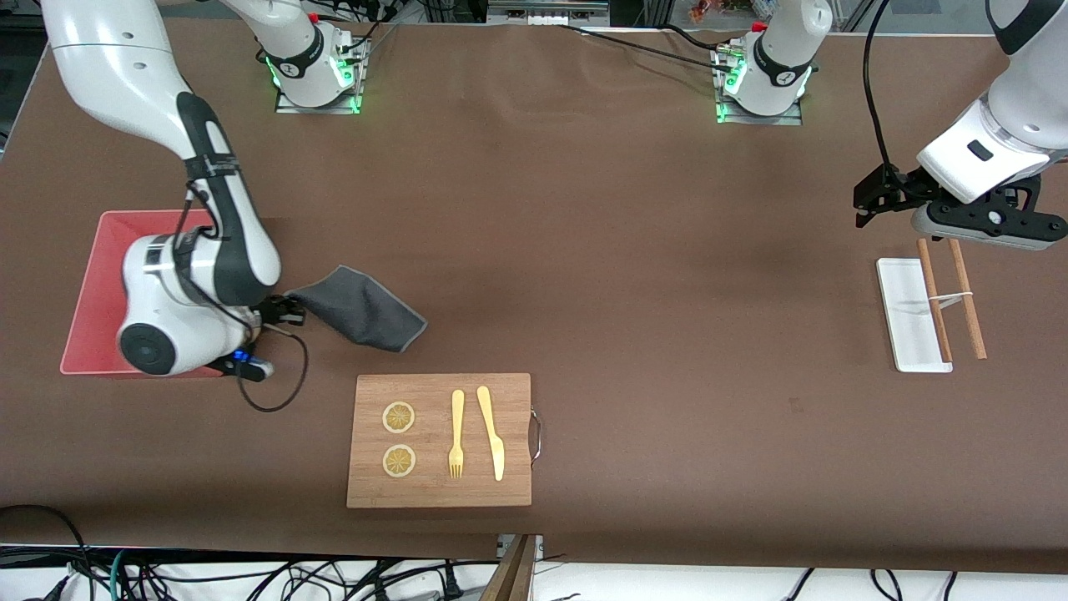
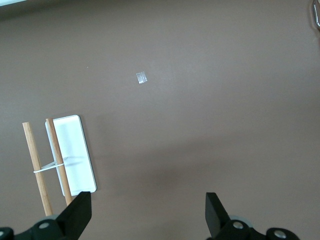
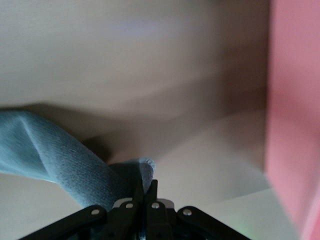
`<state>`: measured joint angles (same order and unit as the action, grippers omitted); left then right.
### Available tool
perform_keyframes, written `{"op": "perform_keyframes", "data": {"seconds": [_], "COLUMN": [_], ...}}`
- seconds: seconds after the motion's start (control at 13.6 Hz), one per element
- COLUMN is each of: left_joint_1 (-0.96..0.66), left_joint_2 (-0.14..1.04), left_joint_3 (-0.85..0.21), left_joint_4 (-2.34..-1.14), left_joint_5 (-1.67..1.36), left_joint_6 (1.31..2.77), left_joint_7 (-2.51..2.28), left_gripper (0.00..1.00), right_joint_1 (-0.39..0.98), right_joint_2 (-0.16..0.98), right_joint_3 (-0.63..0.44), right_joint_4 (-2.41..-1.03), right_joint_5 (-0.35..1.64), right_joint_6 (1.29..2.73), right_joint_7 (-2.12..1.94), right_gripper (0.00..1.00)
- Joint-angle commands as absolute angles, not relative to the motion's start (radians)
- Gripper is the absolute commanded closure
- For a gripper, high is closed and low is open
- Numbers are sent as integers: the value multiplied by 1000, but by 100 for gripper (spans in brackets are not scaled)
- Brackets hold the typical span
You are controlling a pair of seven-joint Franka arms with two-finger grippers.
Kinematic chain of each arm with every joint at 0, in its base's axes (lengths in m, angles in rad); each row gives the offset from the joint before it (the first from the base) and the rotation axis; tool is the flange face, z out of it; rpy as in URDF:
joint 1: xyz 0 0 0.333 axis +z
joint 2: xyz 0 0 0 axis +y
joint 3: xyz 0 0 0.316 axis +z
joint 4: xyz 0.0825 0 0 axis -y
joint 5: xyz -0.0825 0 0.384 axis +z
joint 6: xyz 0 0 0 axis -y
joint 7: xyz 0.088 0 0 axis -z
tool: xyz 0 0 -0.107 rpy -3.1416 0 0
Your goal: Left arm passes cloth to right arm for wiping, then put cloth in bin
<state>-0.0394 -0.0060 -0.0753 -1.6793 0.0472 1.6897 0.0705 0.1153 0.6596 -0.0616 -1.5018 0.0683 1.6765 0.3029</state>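
The right gripper [image 1: 288, 310] is closed on one corner of the cloth [image 1: 363, 307], just beside the bin [image 1: 88, 292]; the rest of the cloth trails away toward the cutting board [image 1: 439, 440]. To drop it well, lift until the hanging cloth clears the bin wall, carry it over the middle, then release. The left gripper [image 2: 147, 212] waits wide open, holding nothing, over the white tray [image 1: 905, 313].

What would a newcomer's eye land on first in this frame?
The right gripper pinches a corner of the dark grey cloth beside the pink bin. The left gripper waits open above the white tray and chopsticks. The cutting board lies nearest the camera.
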Motion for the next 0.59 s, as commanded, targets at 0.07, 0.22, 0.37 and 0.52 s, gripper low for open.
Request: {"op": "perform_keyframes", "data": {"seconds": [0.07, 0.22, 0.37, 0.52], "left_joint_1": [-43, -43, -40, -40], "left_joint_2": [-8, -6, -6, -6], "left_joint_3": [-66, -67, -66, -64], "left_joint_4": [-1677, -1677, -1677, -1677], "left_joint_5": [58, 58, 57, 57], "left_joint_6": [1694, 1693, 1694, 1687], "left_joint_7": [63, 60, 63, 64], "left_gripper": [0, 0, 0, 0], "right_joint_1": [114, 115, 114, 112], "right_joint_2": [625, 560, 490, 433], "right_joint_3": [-124, -114, -110, -115], "right_joint_4": [-1488, -1480, -1435, -1373], "right_joint_5": [71, 22, 5, 0], "right_joint_6": [1641, 1571, 1502, 1378], "right_joint_7": [134, 133, 126, 95], "right_gripper": [100, 100, 100, 100]}}
